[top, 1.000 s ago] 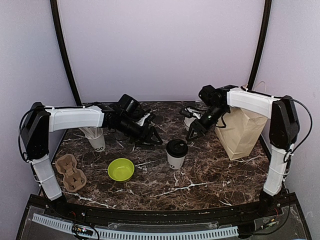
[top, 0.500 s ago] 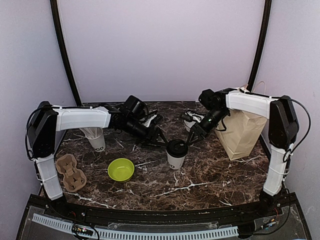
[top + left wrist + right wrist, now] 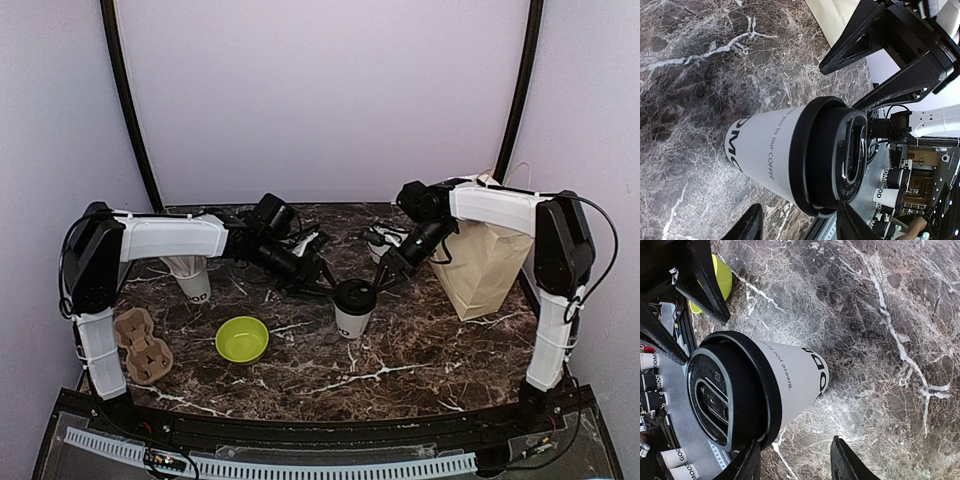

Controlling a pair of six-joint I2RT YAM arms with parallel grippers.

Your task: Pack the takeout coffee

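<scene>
Barely started: the cup (image 3: 353, 307) sits mid-tabletop, not bagged yet, with the bag (image 3: 485, 262) by your right arm. Left end effector (image 3: 325, 284) and right end effector (image 3: 385, 277) flank its lid, fingers apart, gripping nothing.

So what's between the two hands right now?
A lidded white cup, standing upright, with the left hand and right hand either side of its lid. The top view shows it.

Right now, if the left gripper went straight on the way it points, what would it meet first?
The lidded coffee cup, just ahead of the left gripper; the gap is hard to judge.
</scene>
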